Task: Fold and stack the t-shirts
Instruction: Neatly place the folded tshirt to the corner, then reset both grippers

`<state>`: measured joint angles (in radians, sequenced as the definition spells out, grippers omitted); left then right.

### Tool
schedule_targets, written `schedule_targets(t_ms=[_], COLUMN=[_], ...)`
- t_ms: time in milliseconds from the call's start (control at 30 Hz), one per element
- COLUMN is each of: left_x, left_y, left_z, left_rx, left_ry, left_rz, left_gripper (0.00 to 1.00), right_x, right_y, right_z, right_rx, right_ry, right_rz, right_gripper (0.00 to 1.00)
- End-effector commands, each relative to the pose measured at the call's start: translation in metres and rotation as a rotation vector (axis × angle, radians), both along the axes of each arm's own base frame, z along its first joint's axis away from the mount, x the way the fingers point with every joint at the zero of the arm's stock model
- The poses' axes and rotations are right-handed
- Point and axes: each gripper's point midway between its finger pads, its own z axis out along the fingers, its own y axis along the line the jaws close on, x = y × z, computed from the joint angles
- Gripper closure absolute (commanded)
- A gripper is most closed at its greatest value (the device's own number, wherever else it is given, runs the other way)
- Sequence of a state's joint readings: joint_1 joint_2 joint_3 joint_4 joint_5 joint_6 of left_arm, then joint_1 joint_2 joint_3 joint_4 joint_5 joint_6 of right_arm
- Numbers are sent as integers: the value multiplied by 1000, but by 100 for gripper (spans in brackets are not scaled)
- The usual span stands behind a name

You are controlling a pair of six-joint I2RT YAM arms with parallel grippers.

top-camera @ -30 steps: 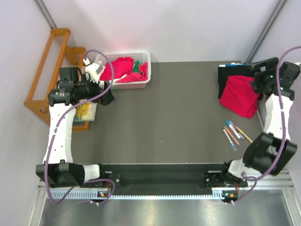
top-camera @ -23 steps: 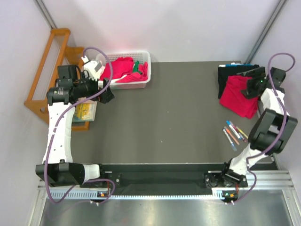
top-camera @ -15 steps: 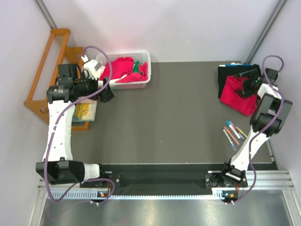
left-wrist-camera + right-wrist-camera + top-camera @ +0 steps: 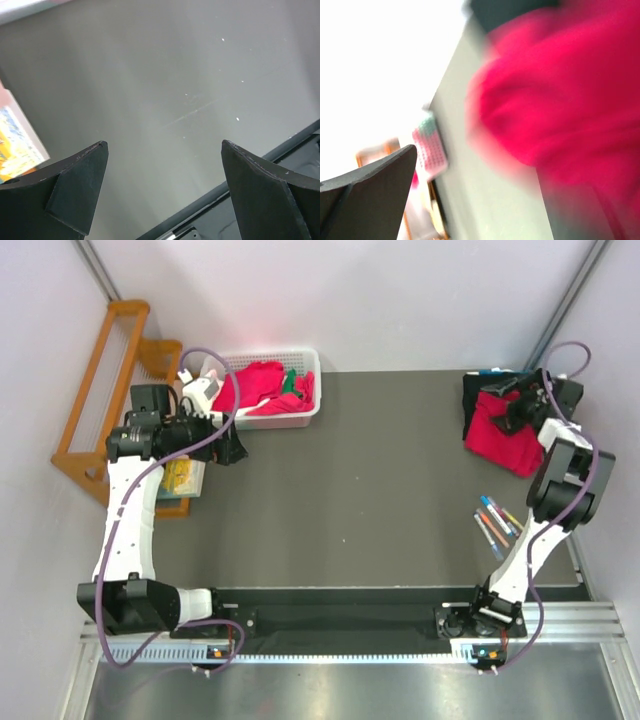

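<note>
Several crimson t-shirts with a bit of green (image 4: 262,388) lie crumpled in the white basket (image 4: 304,360) at the back left. At the back right, a red t-shirt (image 4: 505,445) lies partly on a black one (image 4: 480,390). My right gripper (image 4: 512,412) hangs over this red t-shirt. In the blurred right wrist view the red cloth (image 4: 560,100) fills the right side, and one finger (image 4: 365,195) shows far left with nothing against it. My left gripper (image 4: 226,446) is open and empty over bare table in the left wrist view (image 4: 165,185), in front of the basket.
Several coloured pens (image 4: 497,521) lie near the right edge of the dark table (image 4: 360,480). A wooden rack (image 4: 105,380) stands on the table at the left. A yellow printed packet (image 4: 180,476) lies under the left arm.
The right wrist swung down and to the left, over the red t-shirt. The left arm barely shifted.
</note>
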<state>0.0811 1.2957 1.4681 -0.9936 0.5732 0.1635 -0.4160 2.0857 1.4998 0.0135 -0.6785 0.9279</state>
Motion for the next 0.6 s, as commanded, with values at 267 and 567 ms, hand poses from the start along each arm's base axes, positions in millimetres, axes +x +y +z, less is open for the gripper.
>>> schedule_targets(t_ms=[267,567], left_x=[12,25], left_y=[13,22], left_z=[18,14], left_rx=[-13,4], left_ry=[-161,-186], left_rz=[157,214], left_gripper=[1,1], right_x=[-167,-259], right_y=[210,217], right_z=[250,243], right_rx=[-482,-513], right_ry=[-682,-732], right_rz=[456,465], right_gripper=[1,0])
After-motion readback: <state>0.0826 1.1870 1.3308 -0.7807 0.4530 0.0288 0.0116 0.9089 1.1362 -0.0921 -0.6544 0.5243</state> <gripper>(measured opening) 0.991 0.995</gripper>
